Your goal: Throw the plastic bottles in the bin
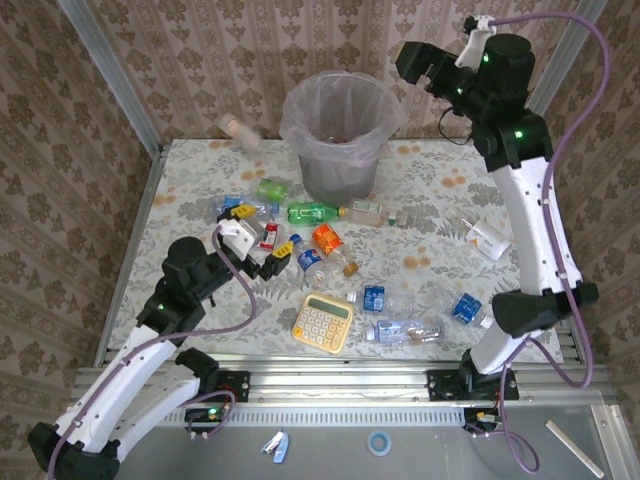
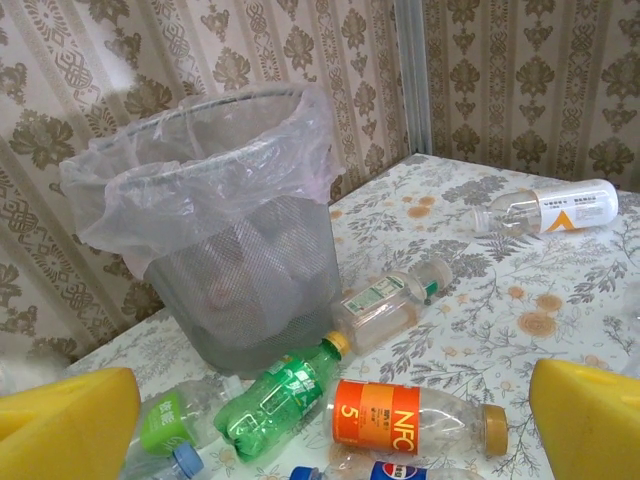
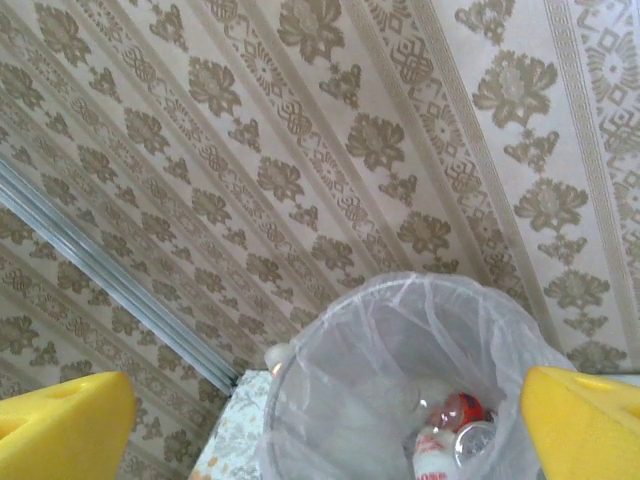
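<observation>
The bin (image 1: 336, 160), a grey mesh basket with a pinkish bag, stands at the back middle of the table. Plastic bottles lie scattered in front of it: a green one (image 1: 310, 212), an orange one (image 1: 328, 240), and blue-labelled ones (image 1: 405, 330). My left gripper (image 1: 263, 232) hovers open, high over the left cluster. The orange NFC bottle (image 2: 415, 420) and the green bottle (image 2: 275, 395) lie ahead of its yellow fingers (image 2: 60, 425). My right gripper (image 1: 415, 60) hangs open and empty above the bin's right rim. Below it the bin (image 3: 400, 290) holds a few bottles (image 3: 450, 430).
A yellow calculator (image 1: 323, 322) lies near the front among the bottles. One clear bottle (image 1: 240, 130) is at the back left by the wall. A white-and-orange bottle (image 1: 485, 238) lies at the right, close to the right arm. Patterned walls close in three sides.
</observation>
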Action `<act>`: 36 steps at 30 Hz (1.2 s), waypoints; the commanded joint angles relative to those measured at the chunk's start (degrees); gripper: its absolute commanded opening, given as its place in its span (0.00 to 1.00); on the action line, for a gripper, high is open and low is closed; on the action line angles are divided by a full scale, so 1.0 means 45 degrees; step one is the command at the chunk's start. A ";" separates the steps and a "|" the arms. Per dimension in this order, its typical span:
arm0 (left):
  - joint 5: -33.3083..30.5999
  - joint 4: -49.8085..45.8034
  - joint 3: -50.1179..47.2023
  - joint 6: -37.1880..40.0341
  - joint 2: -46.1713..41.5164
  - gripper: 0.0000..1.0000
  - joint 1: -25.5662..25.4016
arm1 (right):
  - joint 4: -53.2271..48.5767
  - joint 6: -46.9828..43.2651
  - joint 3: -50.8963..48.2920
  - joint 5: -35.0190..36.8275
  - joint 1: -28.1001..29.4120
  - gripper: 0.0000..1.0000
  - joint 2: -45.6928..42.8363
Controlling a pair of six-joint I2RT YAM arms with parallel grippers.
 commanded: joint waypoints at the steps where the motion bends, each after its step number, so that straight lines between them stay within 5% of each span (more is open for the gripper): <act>1: -0.0599 -0.0332 0.0424 -0.0086 0.0000 1.00 -0.0046 | -0.0084 -0.0465 -0.1488 -0.0261 -0.0031 1.00 -0.0442; 6: -0.3153 -0.2754 0.2516 -0.1074 0.1492 1.00 0.0094 | -0.0528 -0.1088 -0.3392 -0.0310 -0.0024 1.00 -0.2177; 11: -0.4097 -0.5065 0.4937 -0.2507 0.3777 1.00 0.1172 | -0.0528 -0.1760 -0.5638 -0.0081 -0.0038 1.00 -0.4121; 16: -0.3654 -0.7584 0.7757 -0.3514 0.6290 1.00 0.4120 | -0.1082 -0.2176 -0.7234 -0.0281 -0.0049 1.00 -0.5401; 21: -0.4347 -0.9541 1.0579 -0.3429 0.9267 1.00 0.5762 | -0.1086 -0.2187 -0.8478 -0.0550 -0.0043 1.00 -0.6066; 24: -0.4764 -0.9313 1.1464 -0.3632 1.0729 1.00 0.6397 | -0.0883 -0.2189 -0.9010 -0.0697 -0.0039 1.00 -0.6383; 32: -0.2789 -0.5707 1.2037 -0.3533 1.3469 1.00 0.7946 | -0.0700 -0.2265 -0.9769 -0.1237 -0.0028 1.00 -0.6344; 36: -0.1219 -0.4544 1.2904 -0.4963 1.5214 1.00 0.8962 | -0.0114 -0.2173 -1.0209 -0.1446 -0.0022 1.00 -0.6111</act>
